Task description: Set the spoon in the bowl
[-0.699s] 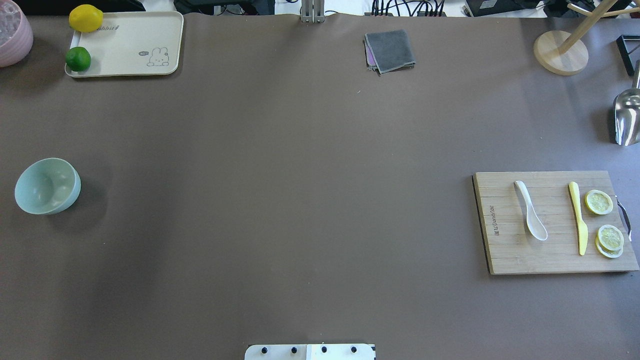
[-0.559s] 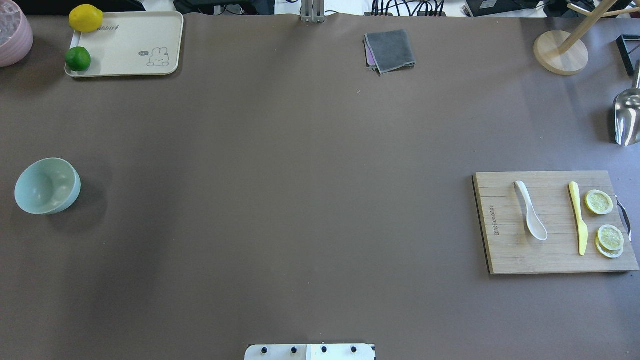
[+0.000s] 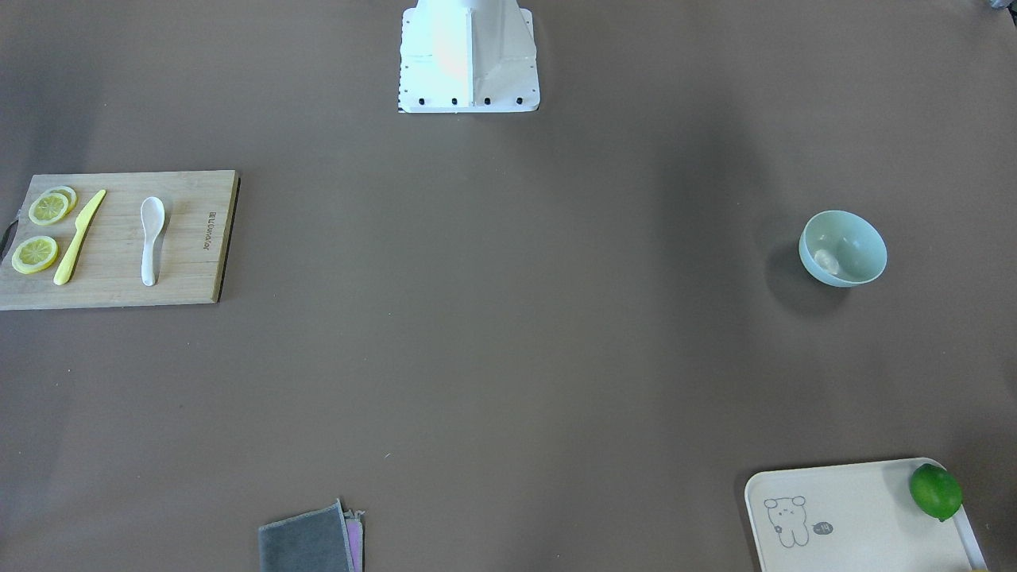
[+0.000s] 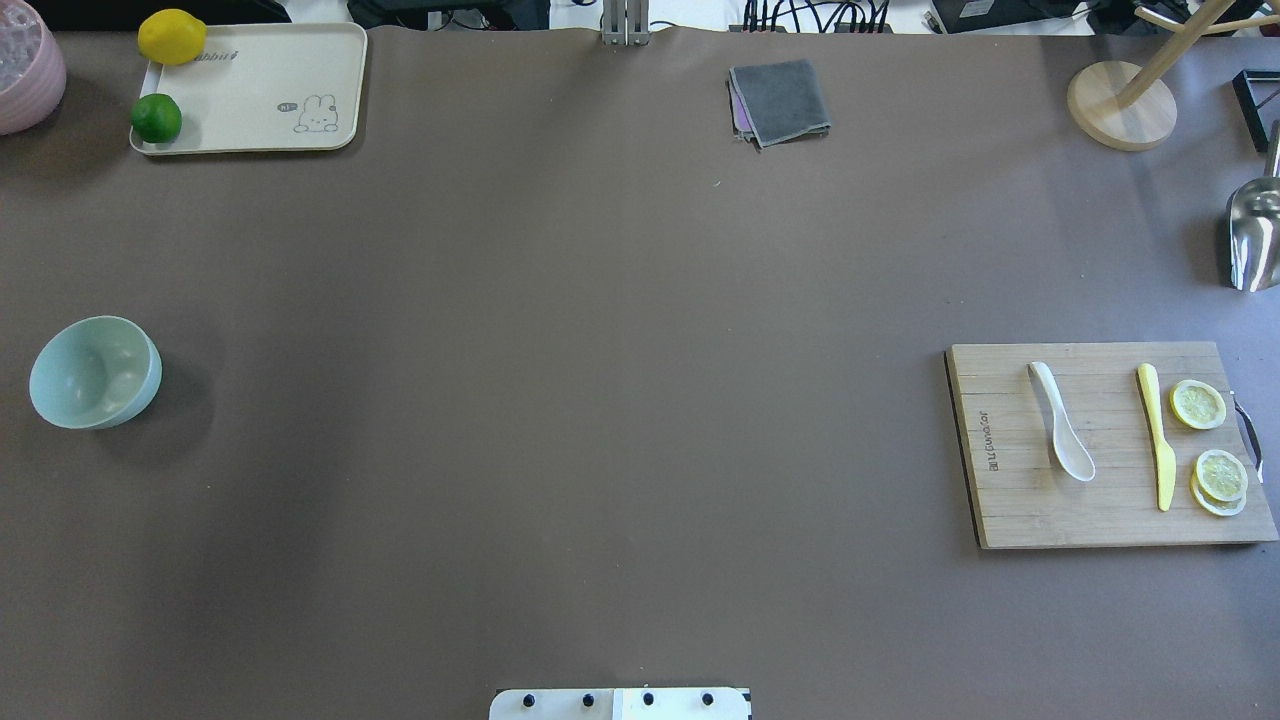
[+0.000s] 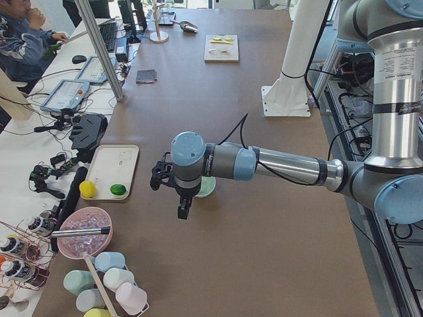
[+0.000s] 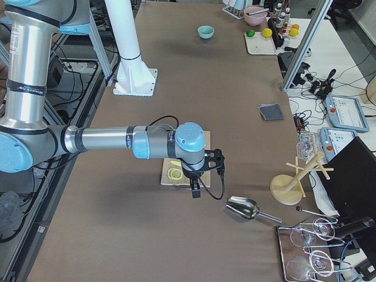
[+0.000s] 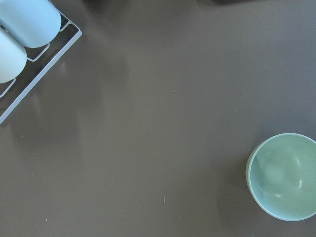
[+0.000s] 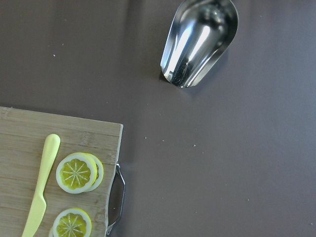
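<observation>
one wide brown worktop [image 4: 600, 350] carries everything, and the task's two things lie at opposite ends of it. the left arm [image 5: 284, 165] hangs above the worktop close by the pale green bowl [image 4: 95, 372], which sits at the lower right of its wrist view. the right arm [image 6: 111, 141] hangs over the outer end of the wooden cutting board [image 4: 1010, 500]; its wrist view takes in the yellow knife [image 4: 1158, 440] and the lemon slices [image 4: 1198, 404] but not the spoon [image 4: 1060, 432]. both pairs of jaws show only from the side cameras, so i cannot tell whether either is open or closed. the bowl stands upright on the robot's left with no spoon in it. the white spoon lies flat on the board, scoop toward the robot, near the knife but apart from it, untouched. by my reading nothing of the task is done yet: the grasp, the long carry across the worktop and the release into the bowl are all left.
</observation>
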Motion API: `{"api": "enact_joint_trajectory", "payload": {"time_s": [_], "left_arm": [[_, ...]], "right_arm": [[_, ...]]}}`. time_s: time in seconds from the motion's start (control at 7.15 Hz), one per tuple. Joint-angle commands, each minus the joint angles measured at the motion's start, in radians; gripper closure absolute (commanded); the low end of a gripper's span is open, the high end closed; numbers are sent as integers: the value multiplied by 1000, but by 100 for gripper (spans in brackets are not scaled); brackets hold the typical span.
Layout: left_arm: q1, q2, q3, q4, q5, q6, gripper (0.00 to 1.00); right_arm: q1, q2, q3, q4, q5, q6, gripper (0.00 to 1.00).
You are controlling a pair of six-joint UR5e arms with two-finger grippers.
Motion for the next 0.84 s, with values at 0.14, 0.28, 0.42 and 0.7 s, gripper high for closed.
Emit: {"api": "enact_joint_trajectory", "payload": {"time_s": [0.14, 0.28, 0.42, 0.7], "left_arm": [[6, 0, 34, -22, -1, 5, 2], [5, 10, 38, -49, -1, -1, 2], [5, 12, 33, -54, -1, 2, 2], [5, 14, 18, -56, 1, 2, 2]], "right_arm": [[0, 1, -4, 4, 0, -3, 0], [-1, -5, -10, 24, 20, -3, 0], [-1, 1, -27, 38, 23, -1, 0], [-1, -1, -30, 46, 25, -3, 0]]}}
